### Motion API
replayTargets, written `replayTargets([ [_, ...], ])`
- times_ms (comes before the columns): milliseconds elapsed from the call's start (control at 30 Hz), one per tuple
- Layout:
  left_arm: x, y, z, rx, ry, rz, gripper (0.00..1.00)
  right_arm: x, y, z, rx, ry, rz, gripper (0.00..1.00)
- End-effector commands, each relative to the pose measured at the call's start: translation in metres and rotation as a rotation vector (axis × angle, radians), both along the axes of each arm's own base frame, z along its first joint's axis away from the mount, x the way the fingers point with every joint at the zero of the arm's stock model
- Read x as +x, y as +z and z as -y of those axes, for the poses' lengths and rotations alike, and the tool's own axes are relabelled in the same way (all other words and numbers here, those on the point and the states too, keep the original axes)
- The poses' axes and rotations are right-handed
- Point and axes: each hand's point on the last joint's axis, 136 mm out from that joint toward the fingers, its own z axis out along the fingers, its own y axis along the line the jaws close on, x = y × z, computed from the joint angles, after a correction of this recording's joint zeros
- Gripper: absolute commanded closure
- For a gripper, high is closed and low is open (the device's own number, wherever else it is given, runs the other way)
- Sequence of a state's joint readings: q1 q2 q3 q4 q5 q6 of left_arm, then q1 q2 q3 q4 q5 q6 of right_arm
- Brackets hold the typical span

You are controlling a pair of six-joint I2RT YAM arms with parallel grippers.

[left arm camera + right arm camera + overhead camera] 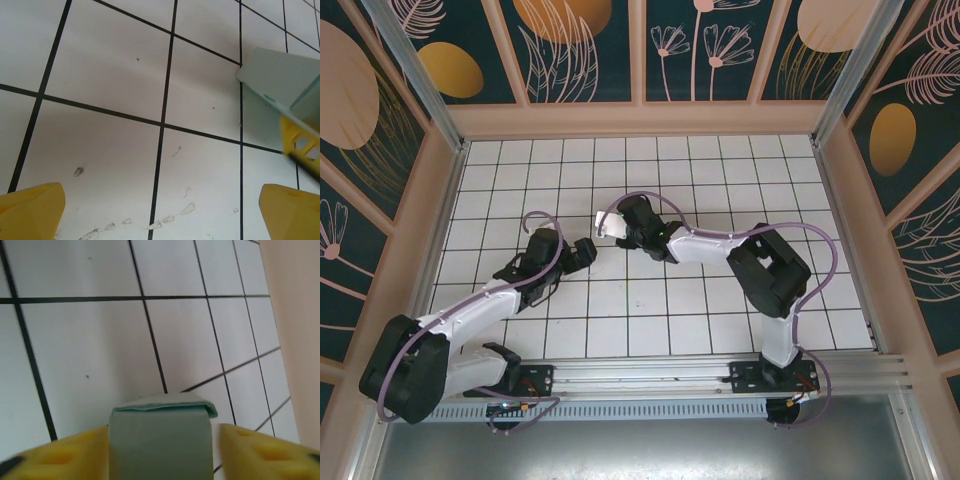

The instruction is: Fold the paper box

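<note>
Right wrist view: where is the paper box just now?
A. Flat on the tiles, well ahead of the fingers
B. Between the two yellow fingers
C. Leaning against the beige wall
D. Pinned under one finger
B: the paper box stands between the yellow fingers of the right gripper, its folded top edge rising above them, with the tiled table beyond.

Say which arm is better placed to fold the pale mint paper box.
Right: the pale mint paper box sits between the fingers of the right gripper. The left gripper hangs open over tiles, box off to one side.
</note>
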State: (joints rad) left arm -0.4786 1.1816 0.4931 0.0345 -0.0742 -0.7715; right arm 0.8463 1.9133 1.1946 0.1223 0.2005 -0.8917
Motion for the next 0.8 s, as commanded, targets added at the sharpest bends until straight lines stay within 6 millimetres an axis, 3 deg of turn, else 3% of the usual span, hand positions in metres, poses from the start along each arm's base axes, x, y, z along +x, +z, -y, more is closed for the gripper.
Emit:
replayTargets([
  [0, 0.01, 0.017, -0.004, 0.015, 0.009, 0.078, 0.01, -0.016, 0.032, -0.007, 0.138, 0.033, -0.052, 0.1],
  [100, 0.019, 0.04, -0.008, 0.075, -0.007, 0.182, 0.01, -0.027, 0.077, -0.006, 0.352, 0.065, -0.131, 0.04],
  [167, 0.026, 0.061, -0.021, 0.148, 0.027, 0.273, 0.01, -0.027, 0.101, 0.007, 0.482, 0.052, -0.161, 0.03],
  [267, 0.031, 0.094, -0.046, 0.262, 0.098, 0.445, 0.01, -0.016, 0.124, 0.042, 0.651, -0.052, -0.161, 0.03],
  [367, 0.026, 0.113, -0.071, 0.393, 0.166, 0.601, 0.01, -0.004, 0.136, 0.093, 0.807, -0.193, -0.146, 0.03],
  [467, 0.016, 0.116, -0.097, 0.517, 0.248, 0.697, 0.02, 0.006, 0.135, 0.152, 0.952, -0.343, -0.122, 0.03],
  [600, 0.016, 0.098, -0.12, 0.613, 0.264, 0.654, 0.02, 0.014, 0.115, 0.236, 1.05, -0.577, -0.027, 0.03],
  [767, 0.013, 0.072, -0.152, 0.589, 0.326, 0.647, 0.02, 0.017, 0.076, 0.308, 1.018, -0.779, 0.079, 0.01],
])
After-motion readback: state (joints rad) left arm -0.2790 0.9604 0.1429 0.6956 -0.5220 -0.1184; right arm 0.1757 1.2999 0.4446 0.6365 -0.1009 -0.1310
